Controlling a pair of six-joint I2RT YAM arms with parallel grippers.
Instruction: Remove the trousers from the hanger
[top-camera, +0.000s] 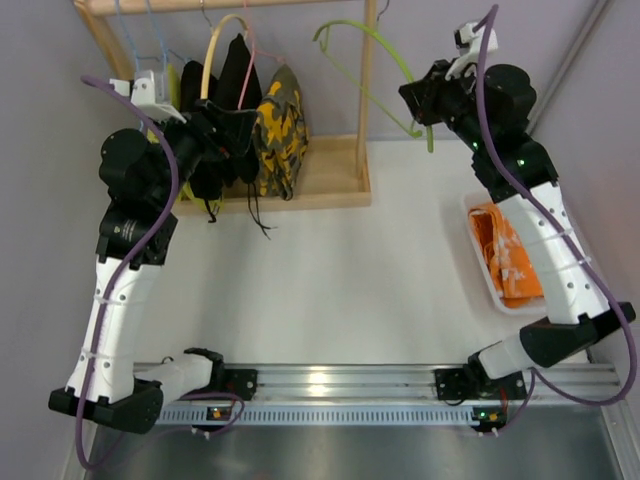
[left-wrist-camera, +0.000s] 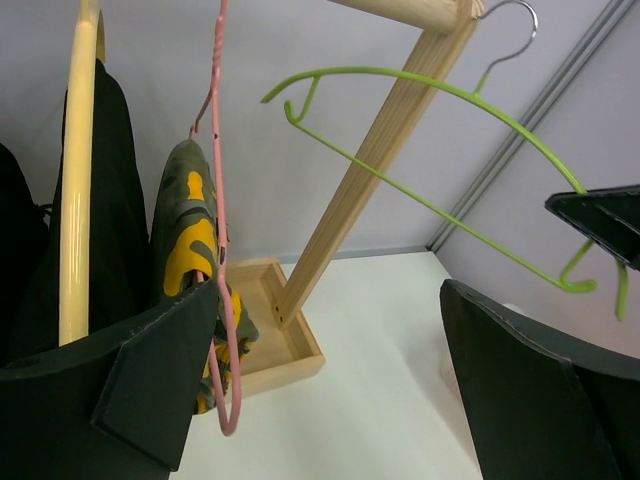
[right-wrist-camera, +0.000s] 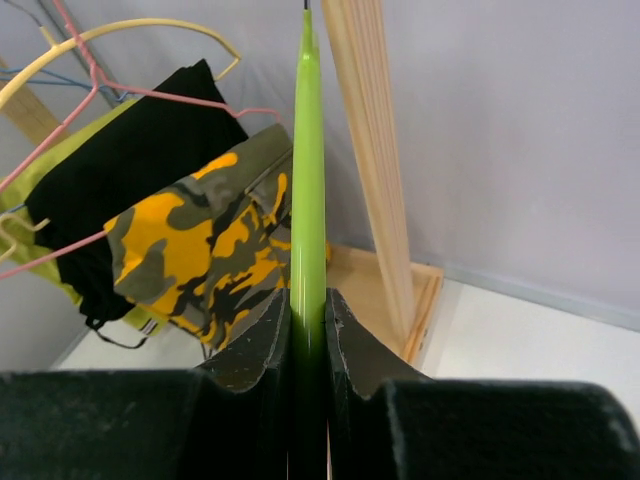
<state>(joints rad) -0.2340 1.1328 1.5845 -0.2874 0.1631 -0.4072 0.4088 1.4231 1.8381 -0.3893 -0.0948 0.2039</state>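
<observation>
At the right side of the table, the trousers (top-camera: 505, 255) are lying bunched in a white tray (top-camera: 512, 308), beneath the right forearm. They are sitting well apart from the fingers of both arms and from the hanger (top-camera: 375, 40).

The right gripper (top-camera: 425, 100) is reaching toward the wooden rack (top-camera: 366, 90) and is gripping the hanger at its right end. In the right wrist view, the two fingers (right-wrist-camera: 265, 340) are pressing flat against both sides of the green bar (right-wrist-camera: 308, 200), with no gap showing; the gripper (right-wrist-camera: 308, 300) is holding nothing else. The hanger is standing edge-on just beside the rack's upright.

The left gripper (top-camera: 225, 125) is hovering at the garments on the rack's left part. Its fingers (left-wrist-camera: 150, 380) are spread wide and are holding nothing. A camouflage garment (left-wrist-camera: 190, 250) and a pink hanger (left-wrist-camera: 215, 200) are hanging just beside its left finger. The green hanger (left-wrist-camera: 440, 95) is appearing beyond the gap, near the rack's top corner; whether its metal hook is resting on the rail cannot be told.
</observation>
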